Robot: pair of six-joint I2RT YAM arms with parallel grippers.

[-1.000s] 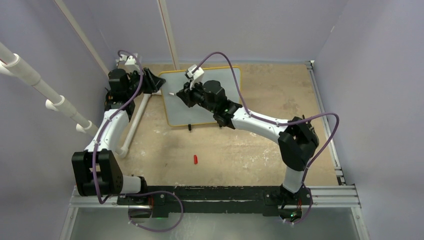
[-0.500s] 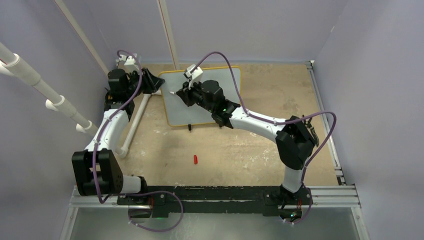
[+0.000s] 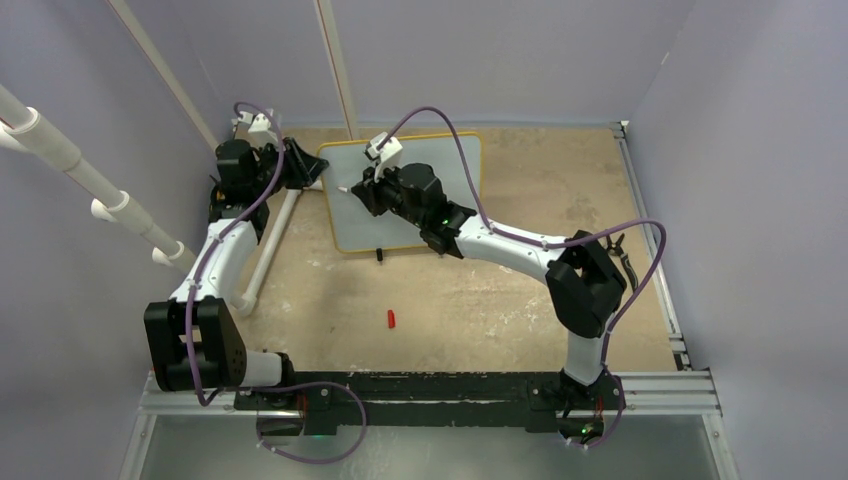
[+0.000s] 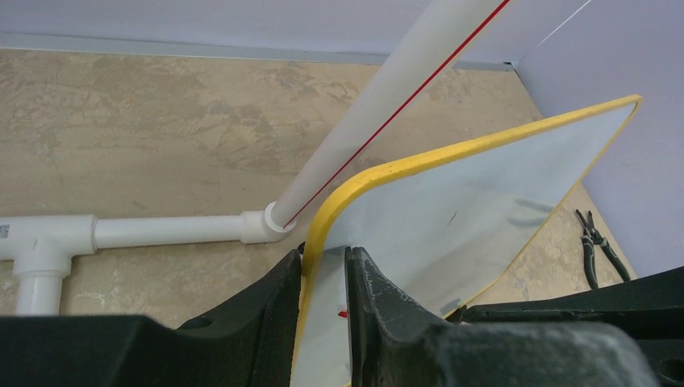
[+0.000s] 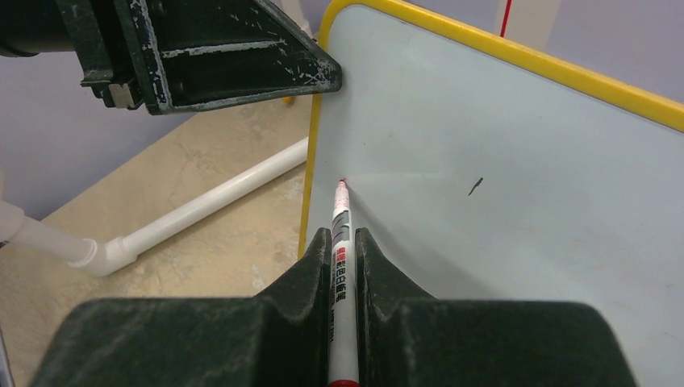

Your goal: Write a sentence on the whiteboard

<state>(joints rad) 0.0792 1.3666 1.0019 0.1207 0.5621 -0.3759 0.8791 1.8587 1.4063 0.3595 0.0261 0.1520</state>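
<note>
A mottled tan tabletop [image 3: 480,290] sits between plain lavender walls [image 3: 760,150]. The whiteboard [image 3: 355,215] stands tilted at its far middle. It is a white panel with rounded corners and a thin yellow frame, and it carries one short dark mark [image 5: 476,185] out on its face. White pipe frame [image 4: 161,230] runs along the tabletop just left of the whiteboard. A small red cap [image 3: 391,319] lies on the near side of it, well apart. Pliers [image 4: 597,242] lie off to its right.

The left gripper [image 4: 325,256] is pinched onto the whiteboard's left edge, one finger on each face. The right gripper [image 5: 343,242] is clamped around a marker [image 5: 341,214], whose red tip meets the whiteboard close to that left edge. Whether ink already sits under the tip is hard to tell.
</note>
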